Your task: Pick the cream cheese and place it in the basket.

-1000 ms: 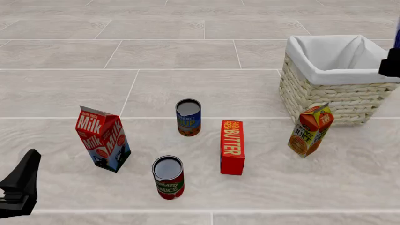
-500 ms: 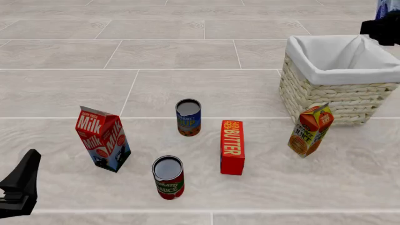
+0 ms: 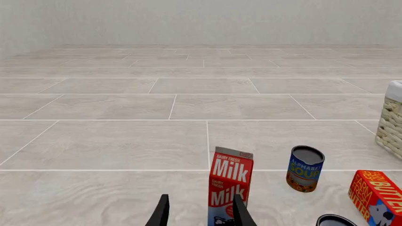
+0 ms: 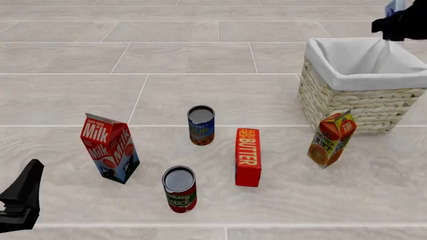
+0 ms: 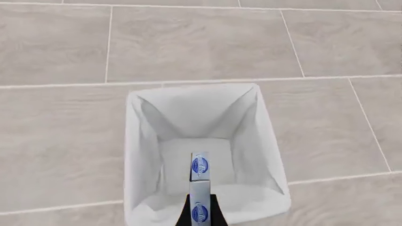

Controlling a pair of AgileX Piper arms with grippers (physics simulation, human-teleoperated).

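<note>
The cream cheese [image 5: 199, 181], a thin pale box with dark blue oval marks, is seen edge-on hanging over the open basket [image 5: 135, 141]. My right gripper [image 5: 200, 211] is shut on its end. From the front, that gripper [image 4: 400, 22] hovers above the far right corner of the wicker basket [image 4: 363, 97], and a sliver of the cream cheese [image 4: 393, 6] shows at the top edge. The basket's white-lined inside holds nothing. My left gripper [image 4: 20, 202] stays low at the near left, open [image 3: 199, 209], with the milk carton [image 3: 229, 188] just beyond its fingers.
On the floor stand a milk carton [image 4: 110, 148], a soup can [image 4: 201, 125], a tomato sauce can [image 4: 179, 189], a red butter box [image 4: 247, 156] and an orange juice carton [image 4: 331, 138] leaning by the basket's near side.
My right gripper, with the cream cheese, has moved leftward and farther back, from beside the basket's right edge to above its far right corner. The left arm is still.
</note>
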